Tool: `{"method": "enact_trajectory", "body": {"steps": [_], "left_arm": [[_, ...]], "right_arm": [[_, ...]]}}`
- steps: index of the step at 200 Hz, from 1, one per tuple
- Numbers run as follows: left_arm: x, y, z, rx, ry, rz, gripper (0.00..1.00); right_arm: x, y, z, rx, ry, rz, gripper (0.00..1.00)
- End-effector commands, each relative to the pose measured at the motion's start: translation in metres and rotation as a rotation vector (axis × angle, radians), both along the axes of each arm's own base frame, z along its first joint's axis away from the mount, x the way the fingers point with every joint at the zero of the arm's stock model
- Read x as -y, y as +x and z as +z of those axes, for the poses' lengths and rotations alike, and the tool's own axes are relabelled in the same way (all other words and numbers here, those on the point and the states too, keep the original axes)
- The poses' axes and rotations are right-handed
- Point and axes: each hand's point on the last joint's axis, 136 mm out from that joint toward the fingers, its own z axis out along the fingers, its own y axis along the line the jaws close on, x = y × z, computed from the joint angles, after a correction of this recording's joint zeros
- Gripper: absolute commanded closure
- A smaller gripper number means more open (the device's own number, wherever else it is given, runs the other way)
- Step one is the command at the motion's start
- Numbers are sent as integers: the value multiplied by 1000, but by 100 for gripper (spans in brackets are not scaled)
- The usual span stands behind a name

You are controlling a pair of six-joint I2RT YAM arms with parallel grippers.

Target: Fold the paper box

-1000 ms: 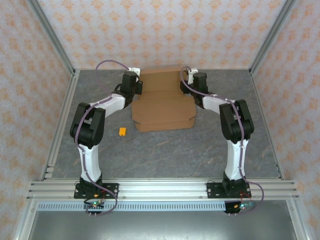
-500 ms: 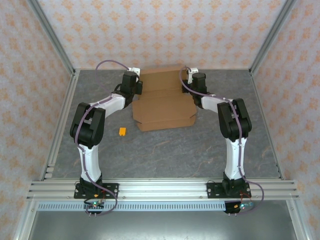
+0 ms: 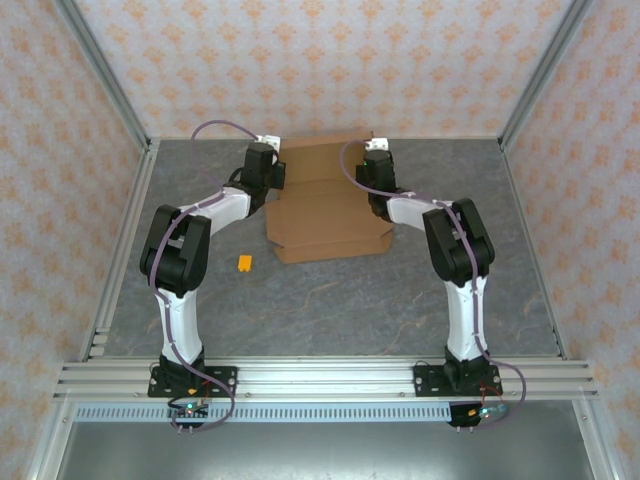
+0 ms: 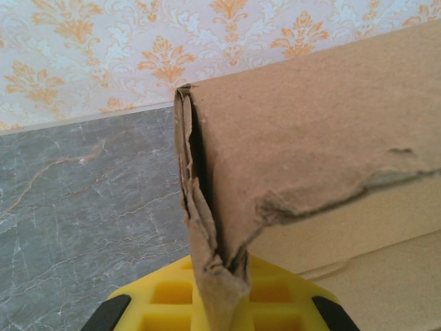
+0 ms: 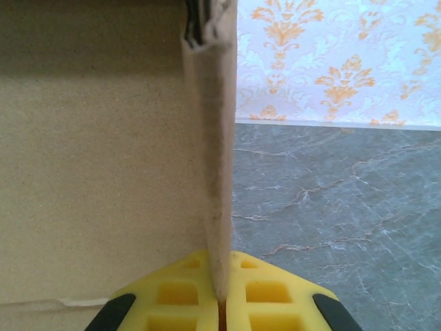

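- Cardboard, plain brown and matte, makes up the paper box (image 3: 325, 215): a large die-cut sheet with flaps, lying flat toward the far middle of the grey, marble-veined table (image 3: 330, 310). The far panel of the box is tilted up near the patterned wall (image 3: 320, 70).
- At the box's far left corner, the left gripper (image 4: 219, 293) is clamped tight on a doubled edge. The cardboard there is crumpled, with a ragged torn lip, and it is squeezed between yellow, grid-moulded fingers (image 4: 172, 293).
- At the box's far right side, the right gripper (image 5: 222, 296) is pinched closed on a thin upright flap. The flap's straight, smooth edge rises from between the yellow waffle pads (image 5: 269, 296).
- Left of the box's near corner, and apart from it, a small orange-yellow piece (image 3: 245, 263) lies on the table.
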Motion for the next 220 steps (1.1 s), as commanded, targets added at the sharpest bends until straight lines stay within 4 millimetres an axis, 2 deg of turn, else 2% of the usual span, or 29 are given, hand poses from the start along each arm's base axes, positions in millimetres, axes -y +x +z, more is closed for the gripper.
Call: {"method": "enact_trajectory", "body": {"steps": [1, 25, 47, 85, 106, 140, 177, 220], "left_arm": [[10, 2, 5, 0, -6, -33, 100], [11, 2, 4, -2, -7, -34, 100], [10, 2, 3, -3, -6, -34, 100], [9, 1, 5, -1, 2, -32, 100], [9, 2, 5, -1, 0, -33, 100], [9, 2, 4, -3, -1, -32, 100], [9, 1, 6, 0, 2, -33, 100], [8, 1, 7, 1, 4, -31, 100]], "right_arm": [[16, 7, 11, 45, -18, -135, 93], [11, 10, 7, 24, 2, -123, 91], [-5, 13, 7, 17, 59, -21, 86], [-16, 16, 11, 9, 124, 68, 75], [-17, 13, 13, 4, 134, 90, 69], [-6, 14, 12, -4, 132, 86, 64], [-5, 16, 4, -25, 138, 131, 65], [3, 14, -3, -26, 87, 115, 81]]}}
